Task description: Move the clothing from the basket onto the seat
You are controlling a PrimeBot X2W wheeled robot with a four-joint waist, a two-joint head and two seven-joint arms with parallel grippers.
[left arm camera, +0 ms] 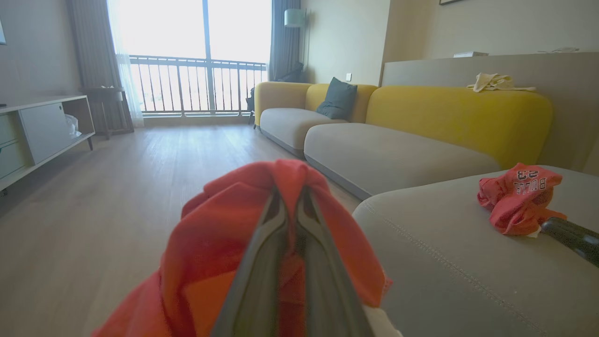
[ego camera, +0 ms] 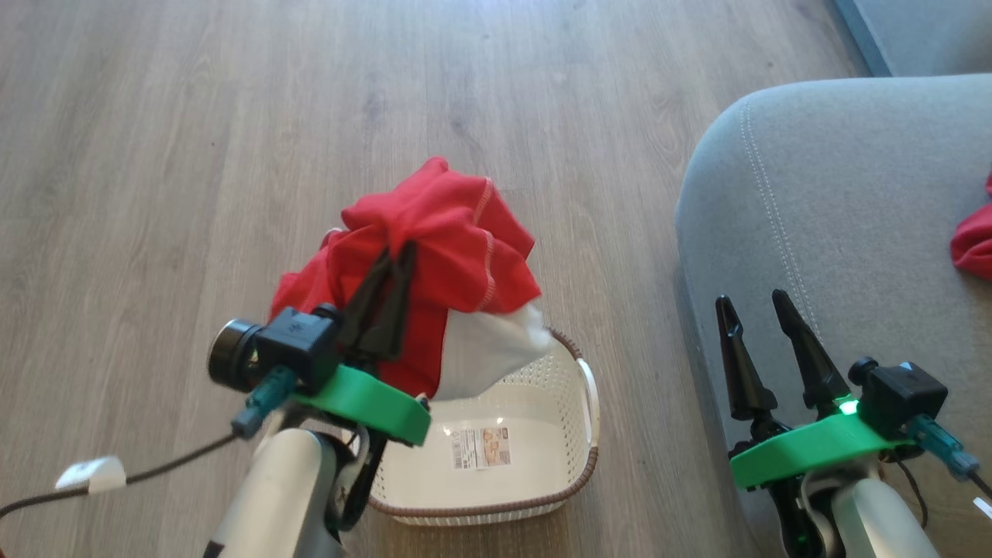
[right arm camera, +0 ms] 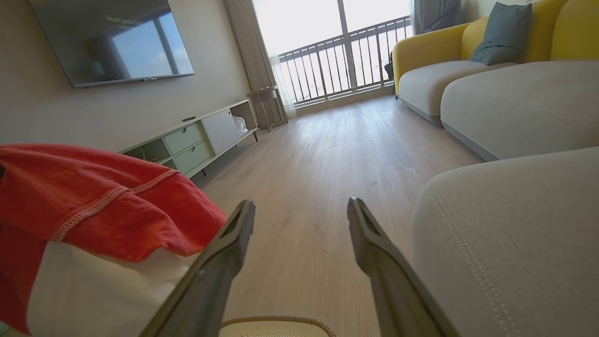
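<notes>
While its two dark fingers stand pressed tight together, the left claw (ego camera: 397,254) pinches a bunched red garment (ego camera: 457,232) with pale stitching and a white panel, the cloth spilling down around the fingertips. Beneath and just right of that claw sits the basket (ego camera: 577,434), a label sticker (ego camera: 482,448) on its white floor. Whether the hanging white fold touches the woven-look rim cannot be told. Further right of the left claw, past a strip of wooden floor (ego camera: 635,256), lies the grey seat (ego camera: 852,194). The right claw (ego camera: 750,301) hangs over the seat's rounded near edge, its fingers spread wide with nothing between them and the held garment off to its left. A second red garment (left arm camera: 519,196), printed BULLS 23, lies crumpled on the seat, ahead and to the right of the right claw, apart from it.
</notes>
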